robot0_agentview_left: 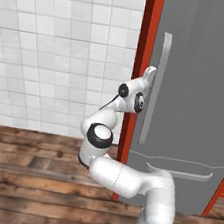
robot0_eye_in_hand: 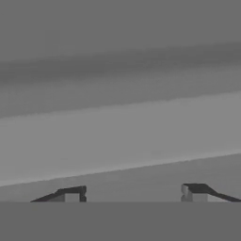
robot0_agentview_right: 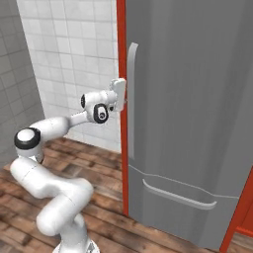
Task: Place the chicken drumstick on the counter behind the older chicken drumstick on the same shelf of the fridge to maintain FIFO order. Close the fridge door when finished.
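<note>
White-tiled wall, wood floor, fridge (robot0_agentview_left: 197, 95) ahead — fridge door (robot0_agentview_right: 197, 108) shut. Tool (robot0_eye_in_hand: 132, 192) at the bar handle (robot0_agentview_left: 156, 87), fingers spread apart, nothing held. Drumstick unseen, so likely early — door to open, placing and closing all left.

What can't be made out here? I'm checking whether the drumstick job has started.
- Fridge inside, shelves and any drumstick: hidden in both base views by the shut fridge door.
- Gripper contact with the handle: hidden in both base views by the hand; the hand view gives only blurred grey bands past the open fingertips.
- Fridge top: cut off by the upper edges.
</note>
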Available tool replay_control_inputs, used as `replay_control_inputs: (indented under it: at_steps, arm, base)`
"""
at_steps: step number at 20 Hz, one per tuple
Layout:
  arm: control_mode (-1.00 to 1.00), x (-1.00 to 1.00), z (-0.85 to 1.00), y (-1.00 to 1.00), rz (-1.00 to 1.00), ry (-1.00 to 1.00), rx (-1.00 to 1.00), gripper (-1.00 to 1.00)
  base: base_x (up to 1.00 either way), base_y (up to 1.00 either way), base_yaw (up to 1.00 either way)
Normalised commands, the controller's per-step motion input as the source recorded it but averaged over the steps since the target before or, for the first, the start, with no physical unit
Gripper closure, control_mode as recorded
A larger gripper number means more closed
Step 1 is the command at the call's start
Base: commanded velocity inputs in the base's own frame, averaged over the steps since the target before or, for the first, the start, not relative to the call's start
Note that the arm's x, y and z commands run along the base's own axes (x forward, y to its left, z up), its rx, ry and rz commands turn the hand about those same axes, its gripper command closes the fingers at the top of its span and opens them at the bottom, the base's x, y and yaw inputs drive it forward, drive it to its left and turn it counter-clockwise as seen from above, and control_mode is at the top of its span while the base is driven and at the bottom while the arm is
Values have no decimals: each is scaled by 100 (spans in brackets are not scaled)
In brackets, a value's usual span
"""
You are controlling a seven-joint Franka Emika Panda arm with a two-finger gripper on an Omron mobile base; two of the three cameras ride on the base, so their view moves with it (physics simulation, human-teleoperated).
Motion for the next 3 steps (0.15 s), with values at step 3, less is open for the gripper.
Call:
replay_control_inputs:
  at_steps: [3]
  arm:
    - [-100,60,12,-29,-2,0,2,-100]
  base:
    - [0,0,0]
